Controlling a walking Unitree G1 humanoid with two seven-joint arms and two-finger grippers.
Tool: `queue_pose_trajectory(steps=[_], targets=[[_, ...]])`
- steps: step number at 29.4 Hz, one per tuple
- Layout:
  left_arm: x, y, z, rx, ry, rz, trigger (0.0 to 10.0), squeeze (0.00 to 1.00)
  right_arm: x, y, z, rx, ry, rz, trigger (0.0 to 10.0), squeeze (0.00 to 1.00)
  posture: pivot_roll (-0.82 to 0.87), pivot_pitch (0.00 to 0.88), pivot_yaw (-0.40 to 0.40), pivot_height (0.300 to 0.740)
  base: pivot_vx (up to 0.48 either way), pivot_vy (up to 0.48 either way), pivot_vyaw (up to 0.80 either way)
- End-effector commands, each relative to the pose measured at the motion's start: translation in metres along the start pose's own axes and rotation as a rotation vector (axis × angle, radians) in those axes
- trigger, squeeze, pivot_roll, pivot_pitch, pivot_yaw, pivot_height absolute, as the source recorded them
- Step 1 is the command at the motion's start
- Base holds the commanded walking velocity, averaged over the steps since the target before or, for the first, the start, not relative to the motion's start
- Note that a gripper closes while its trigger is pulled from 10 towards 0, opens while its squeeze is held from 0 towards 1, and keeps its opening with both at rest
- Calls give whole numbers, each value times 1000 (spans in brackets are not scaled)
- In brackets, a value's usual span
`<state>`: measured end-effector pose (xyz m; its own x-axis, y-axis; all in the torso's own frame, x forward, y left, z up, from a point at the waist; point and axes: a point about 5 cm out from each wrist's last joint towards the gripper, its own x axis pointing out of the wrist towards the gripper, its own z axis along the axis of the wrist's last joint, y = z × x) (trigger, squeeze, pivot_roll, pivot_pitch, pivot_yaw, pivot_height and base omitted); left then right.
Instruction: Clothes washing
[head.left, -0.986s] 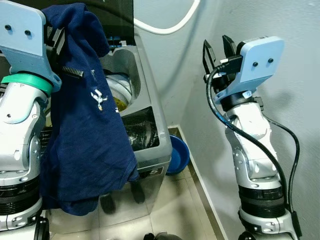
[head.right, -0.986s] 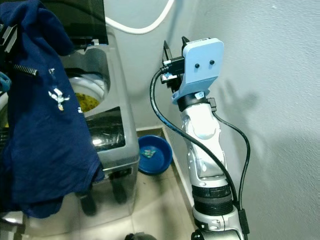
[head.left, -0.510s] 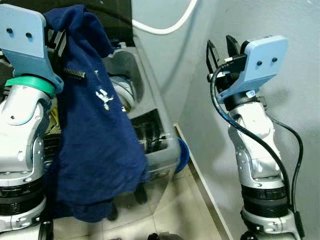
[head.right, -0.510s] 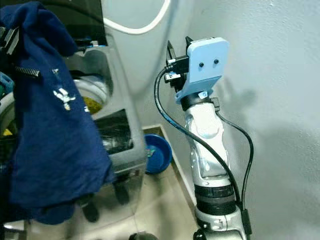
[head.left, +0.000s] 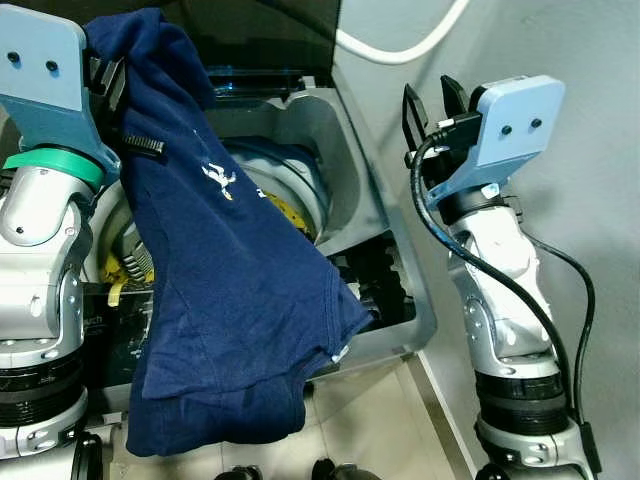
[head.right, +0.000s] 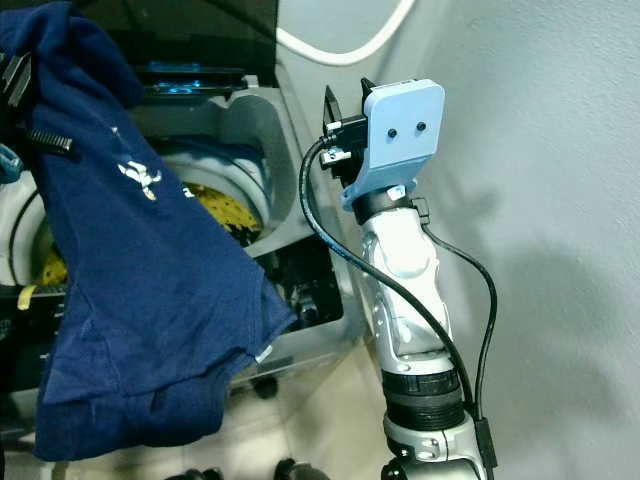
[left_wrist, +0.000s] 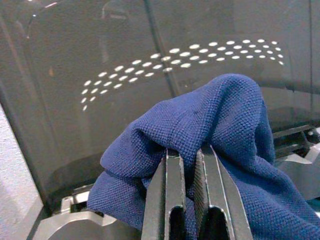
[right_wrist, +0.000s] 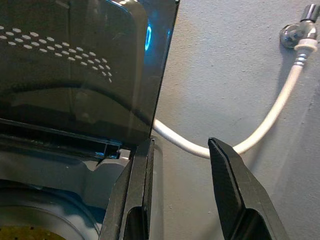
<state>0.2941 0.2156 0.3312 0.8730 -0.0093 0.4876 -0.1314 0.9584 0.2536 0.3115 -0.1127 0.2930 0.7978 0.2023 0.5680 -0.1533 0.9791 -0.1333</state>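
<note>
A navy blue garment (head.left: 225, 300) with a small white emblem hangs from my left gripper (left_wrist: 189, 162), which is shut on a fold of it, raised high at the left above the washer. The garment drapes down over the front of the grey top-loading washing machine (head.left: 385, 245). Its drum (head.left: 290, 195) lies open below, with yellow cloth inside. The dark lid (right_wrist: 75, 65) stands upright at the back. My right gripper (head.left: 432, 100) is held up at the right of the washer, open, with nothing between its fingers.
A grey wall (head.right: 540, 200) runs close along my right arm. A white hose (right_wrist: 270, 120) curves from a tap (right_wrist: 300, 32) on the wall behind the washer. Tiled floor (head.left: 380, 430) lies in front of the machine.
The camera has swung, so the washer's open drum now sits nearer the middle and the blue basin has left the picture. The garment hangs from the left gripper as before.
</note>
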Motion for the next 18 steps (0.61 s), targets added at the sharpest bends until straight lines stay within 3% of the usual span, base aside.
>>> queue_pose_trajectory(steps=[1,6,7,8,9,10,11,12,13,16,18], targets=[[1,-1,2,13,-11,-4,10000,0,-2,-4,-4,-4,16,-10,10000,0,81,94,-20,740,0,0,0],[2,0,3,42,-23,-9,10000,0,-2,-4,-4,-4,16,-11,10000,0,81,94,-20,740,0,0,0],[4,1,6,96,-51,-14,10000,0,-2,-4,-4,-4,15,-10,10000,0,80,94,-20,740,0,0,0],[8,4,14,214,-119,-5,10000,0,-2,-4,-3,-4,14,-11,10000,0,81,96,-22,740,0,0,0],[8,4,14,214,-119,-5,10000,0,-2,-4,-3,-4,14,-11,10000,0,81,96,-22,740,0,0,0],[10,5,19,298,-167,-3,10000,0,-2,-4,-3,-4,13,-11,10000,0,81,96,-22,740,0,0,0],[10,5,19,298,-167,-3,10000,0,-2,-4,-3,-4,13,-11,10000,0,81,96,-22,740,0,0,0],[15,7,28,374,-231,15,10000,0,-2,-4,-3,-3,12,-11,10000,0,81,97,-22,740,0,0,0],[15,7,28,374,-231,15,10000,0,-2,-4,-3,-3,12,-11,10000,0,81,97,-22,740,0,0,0],[33,11,52,537,-385,66,10000,0,-1,-3,-3,-2,9,-10,10000,0,74,98,-25,740,0,0,0],[38,11,57,568,-412,64,10000,0,-1,-3,-3,-1,8,-10,10000,0,74,98,-25,740,0,0,0]])
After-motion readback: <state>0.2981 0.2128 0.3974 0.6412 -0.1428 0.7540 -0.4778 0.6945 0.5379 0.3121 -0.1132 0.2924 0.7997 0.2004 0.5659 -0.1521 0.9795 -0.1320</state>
